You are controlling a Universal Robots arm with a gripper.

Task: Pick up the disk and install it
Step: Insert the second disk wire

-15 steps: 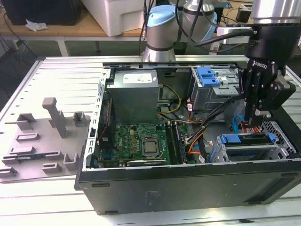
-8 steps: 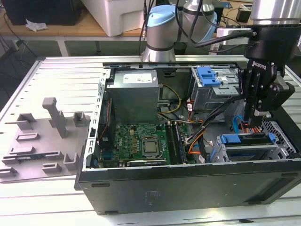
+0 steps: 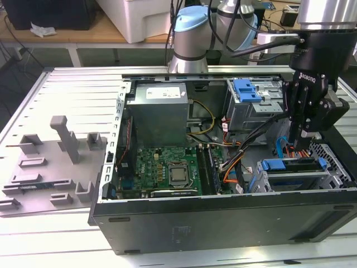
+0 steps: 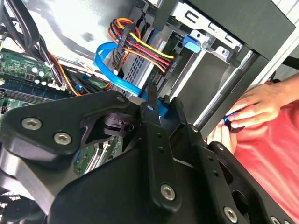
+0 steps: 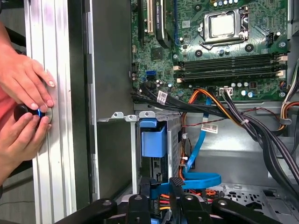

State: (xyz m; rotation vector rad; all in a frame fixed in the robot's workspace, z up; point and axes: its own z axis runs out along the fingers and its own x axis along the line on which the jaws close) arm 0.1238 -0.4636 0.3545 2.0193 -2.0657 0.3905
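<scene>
My gripper (image 3: pixel 305 135) hangs inside the open computer case (image 3: pixel 223 223), over the metal drive cage (image 3: pixel 290 180) at the exterior view's right. In both wrist views the black fingers (image 5: pixel 175 186) are part shut at a blue strip, a flat cable; the disk sits in the cage. The cable (image 4: pixel 164 107) shows as a small blue patch between the fingers (image 4: pixel 152 93). A blue plastic bracket (image 5: pixel 153 137) sits on the cage just beyond the fingertips.
Orange, red and blue cables (image 4: pixel 140 46) run close by the cage. The motherboard (image 3: pixel 167 167) covers part of the case floor. A second cage with a blue bracket (image 3: pixel 247 89) stands behind. A grey fixture tray (image 3: pixel 50 167) lies at the exterior view's left. A person's hands (image 5: pixel 23 93) rest on the table rail beside the case.
</scene>
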